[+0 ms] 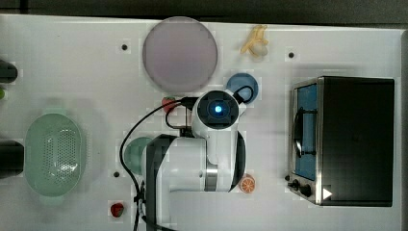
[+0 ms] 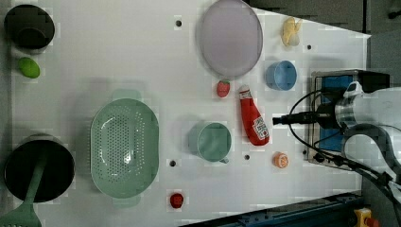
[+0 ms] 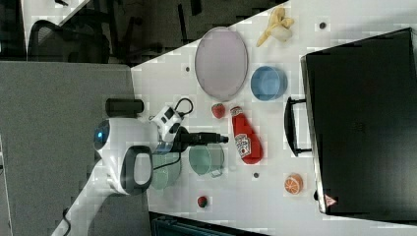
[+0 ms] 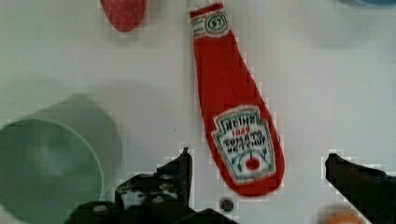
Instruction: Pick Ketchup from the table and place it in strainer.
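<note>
Wrist view: gripper fingers spread apart, nothing grasped, straddling the base of the ketchup bottle lying flat on the table. Green cup beside it. Left view: bottle mid-frame, strainer well apart, lower left.

The table holds 1 Ketchup, 1 strainer and 2 strawberries. Also 1 green cup, 1 blue bowl and 1 plate.
</note>
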You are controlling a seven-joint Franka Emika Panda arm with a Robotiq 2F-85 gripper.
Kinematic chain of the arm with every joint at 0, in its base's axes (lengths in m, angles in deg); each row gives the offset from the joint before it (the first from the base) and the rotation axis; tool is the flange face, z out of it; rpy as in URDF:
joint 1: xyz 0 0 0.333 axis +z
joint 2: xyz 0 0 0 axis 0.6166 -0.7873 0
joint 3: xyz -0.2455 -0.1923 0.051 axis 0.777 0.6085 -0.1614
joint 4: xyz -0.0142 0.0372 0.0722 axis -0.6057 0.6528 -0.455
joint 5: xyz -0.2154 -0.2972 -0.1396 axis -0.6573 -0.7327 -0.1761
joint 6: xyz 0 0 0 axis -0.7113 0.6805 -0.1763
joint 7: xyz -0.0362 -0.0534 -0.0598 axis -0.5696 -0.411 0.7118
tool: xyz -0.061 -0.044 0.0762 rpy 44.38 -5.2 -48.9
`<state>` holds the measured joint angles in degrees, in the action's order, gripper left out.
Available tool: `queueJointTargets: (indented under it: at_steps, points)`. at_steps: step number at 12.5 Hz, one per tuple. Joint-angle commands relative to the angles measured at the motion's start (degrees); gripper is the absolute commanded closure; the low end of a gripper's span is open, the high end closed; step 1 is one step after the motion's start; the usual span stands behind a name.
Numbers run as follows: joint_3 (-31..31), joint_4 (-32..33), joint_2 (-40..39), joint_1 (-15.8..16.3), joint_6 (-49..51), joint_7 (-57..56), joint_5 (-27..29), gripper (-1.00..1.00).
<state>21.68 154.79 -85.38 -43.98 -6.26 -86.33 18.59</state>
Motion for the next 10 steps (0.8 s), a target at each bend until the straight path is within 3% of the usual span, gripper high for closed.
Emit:
queueJointTargets:
  at_steps: [1, 3, 9, 10]
  points:
    - [0.08, 1.38, -3.53, 0.32, -4.81, -4.46, -2.06, -1.00]
    - [0.04, 1.36, -7.40, 0.42, -9.42, -4.46, -4.35, -1.00]
    - [-0.08, 1.73, -15.60, 1.05, -16.62, -4.46, -4.34, -1.00]
    - [0.07, 1.79, -16.47, 1.05, -17.93, -4.47, -4.35, -0.93]
